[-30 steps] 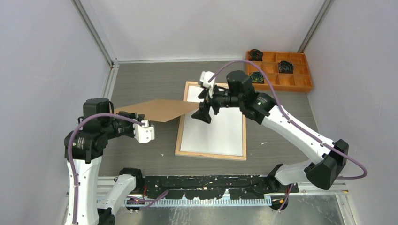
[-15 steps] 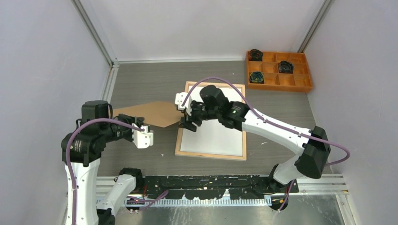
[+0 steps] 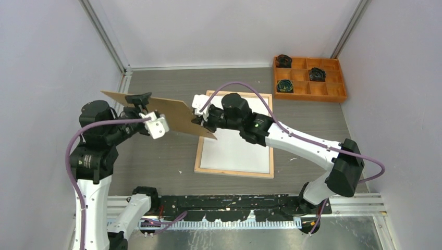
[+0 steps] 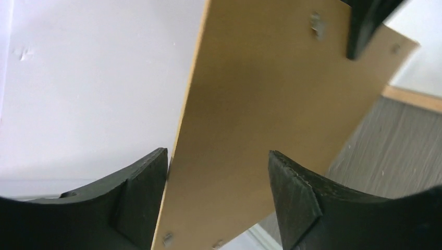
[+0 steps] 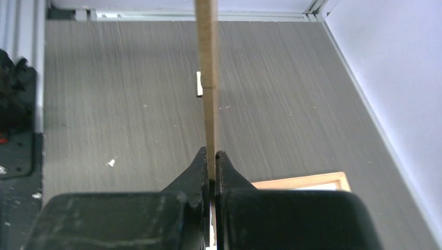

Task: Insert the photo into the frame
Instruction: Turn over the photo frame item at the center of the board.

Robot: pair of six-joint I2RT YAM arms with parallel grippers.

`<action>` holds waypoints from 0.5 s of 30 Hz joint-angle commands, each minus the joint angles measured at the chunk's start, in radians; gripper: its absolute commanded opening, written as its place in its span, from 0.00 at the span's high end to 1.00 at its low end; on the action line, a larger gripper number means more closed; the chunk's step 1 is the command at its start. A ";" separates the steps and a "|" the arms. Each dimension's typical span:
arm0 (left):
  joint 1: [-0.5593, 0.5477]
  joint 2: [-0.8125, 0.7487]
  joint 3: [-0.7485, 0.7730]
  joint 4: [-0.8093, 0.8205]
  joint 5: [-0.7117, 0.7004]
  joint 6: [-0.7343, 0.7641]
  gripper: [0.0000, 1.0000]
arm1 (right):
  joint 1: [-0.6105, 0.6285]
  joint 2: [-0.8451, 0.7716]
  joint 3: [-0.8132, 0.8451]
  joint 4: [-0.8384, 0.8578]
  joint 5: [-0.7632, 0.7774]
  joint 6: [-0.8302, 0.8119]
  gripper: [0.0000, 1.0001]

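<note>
The backing board (image 3: 180,115) is hanging left of the frame (image 3: 234,172), which is lying mid-table (image 3: 167,83), tray (image 3: 312,98) sitting far-right behind it.

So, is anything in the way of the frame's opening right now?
Yes: the brown backing board, clamped in the right pincer and held in the air, overhangs the frame's left rail; the right arm crosses its upper part. The rest looks uncovered.

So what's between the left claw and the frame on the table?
A brown backing board in the air, its edge nearest the frame pinched by the right gripper; the top view shows it.
</note>
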 commanded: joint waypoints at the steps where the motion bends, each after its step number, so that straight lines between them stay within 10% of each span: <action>1: -0.003 0.047 0.058 0.223 -0.060 -0.332 0.27 | -0.010 -0.037 0.021 0.158 0.005 0.209 0.99; 15: -0.001 0.155 0.124 0.287 -0.275 -0.595 0.17 | -0.321 0.043 0.105 0.336 -0.346 1.008 0.99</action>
